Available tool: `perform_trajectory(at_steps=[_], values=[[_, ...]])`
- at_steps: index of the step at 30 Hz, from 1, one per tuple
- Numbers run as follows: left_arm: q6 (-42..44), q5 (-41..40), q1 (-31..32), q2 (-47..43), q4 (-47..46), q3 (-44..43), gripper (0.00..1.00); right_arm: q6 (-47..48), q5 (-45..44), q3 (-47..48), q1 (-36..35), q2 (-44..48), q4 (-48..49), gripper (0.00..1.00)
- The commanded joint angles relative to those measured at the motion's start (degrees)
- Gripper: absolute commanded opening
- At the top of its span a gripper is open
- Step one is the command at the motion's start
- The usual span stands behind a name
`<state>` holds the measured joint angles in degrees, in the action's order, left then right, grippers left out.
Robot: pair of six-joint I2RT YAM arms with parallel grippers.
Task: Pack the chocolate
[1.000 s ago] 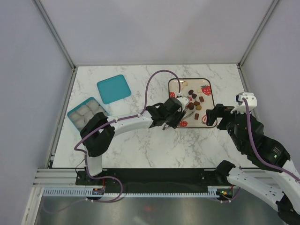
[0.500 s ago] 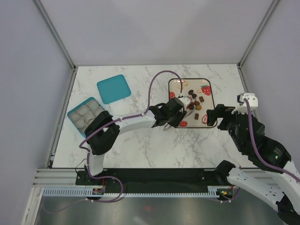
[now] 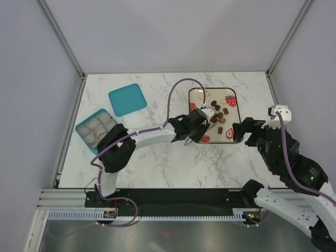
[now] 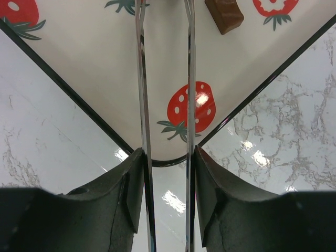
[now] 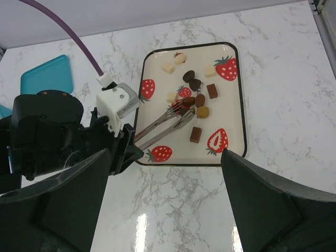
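Observation:
The chocolate [image 3: 219, 116], several dark brown, mid brown and cream pieces, lies on a cream tray [image 3: 211, 88] with strawberry prints. It also shows in the right wrist view [image 5: 193, 100]. My left gripper [image 3: 198, 131] is shut on silver tongs [image 3: 208, 122] at the tray's near left corner. The tongs [image 5: 163, 125] reach over the tray, with their tips at the edge of the pile. I cannot tell whether they hold a piece. In the left wrist view the fingers [image 4: 126, 184] press both tong arms [image 4: 143, 79]; one brown piece [image 4: 224, 14] lies ahead. My right gripper [image 3: 242, 131] is open and empty beside the tray's right edge.
An open teal box [image 3: 95, 127] with white cups stands at the left edge of the marble table. Its teal lid [image 3: 127, 99] lies behind it. Grey walls and metal frame posts close in the table on three sides.
My left gripper has shifted slightly forward with the tongs toward the pile. My right arm has drifted slightly to the right.

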<state>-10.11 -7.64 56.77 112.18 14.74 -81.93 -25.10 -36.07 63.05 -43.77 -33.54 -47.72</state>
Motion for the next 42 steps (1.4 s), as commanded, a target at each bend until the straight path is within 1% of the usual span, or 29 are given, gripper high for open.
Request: perform_trajectory(at_steps=[1,8,12,14,18,28,31,34,35,37,39,40,42], values=[[2.02,-1.68,0.53,0.67,-2.79,-2.71,0.47,-0.12,-0.84,0.06,-0.27,0.67,-0.18,0.94],[1.85,-2.03,0.53,0.5,-2.35,-2.27,0.45,-0.3,-0.93,-0.2,-0.26,0.84,-0.35,0.94],[1.67,-2.29,0.53,-1.08,-1.56,-1.74,0.41,-0.56,-0.75,-0.47,-0.35,0.76,-0.18,0.94],[1.32,-2.47,0.53,-1.96,-0.86,-1.3,0.4,-0.74,-0.58,-0.64,-0.35,0.58,-0.18,0.94],[0.44,-2.64,0.53,-5.64,0.11,0.19,0.37,-0.83,-0.14,-0.73,-0.35,0.49,0.0,0.94],[-3.51,-3.26,0.44,-14.53,4.94,2.74,0.35,-1.26,1.36,-1.17,-0.35,1.28,0.44,0.94],[-5.09,-4.75,0.36,-17.07,7.4,2.74,0.34,-1.53,1.8,-1.26,-0.26,1.72,0.44,0.94],[-7.38,-8.08,-0.17,-19.1,12.14,2.13,0.33,-1.44,2.59,-1.61,-0.35,2.34,0.44,0.94],[-8.16,-10.01,-0.95,-20.84,13.72,2.13,0.33,-1.53,2.94,-1.78,-0.35,2.43,0.53,0.94],[-10.62,-10.99,-2.54,-22.78,18.02,2.21,0.33,-1.44,3.55,-2.14,-0.27,2.78,0.7,0.94],[-12.99,-11.43,-6.05,-25.95,21.71,3.44,0.33,-1.44,4.78,-3.01,-0.35,2.87,1.32,0.94],[-13.01,-11.43,-7.37,-27.09,21.73,4.66,0.33,-1.53,5.48,-3.45,-0.35,3.13,1.67,0.94],[-13.01,-11.43,-13.58,-30.43,21.73,6.42,0.33,-1.61,7.41,-5.47,-0.27,3.57,2.89,0.94]])
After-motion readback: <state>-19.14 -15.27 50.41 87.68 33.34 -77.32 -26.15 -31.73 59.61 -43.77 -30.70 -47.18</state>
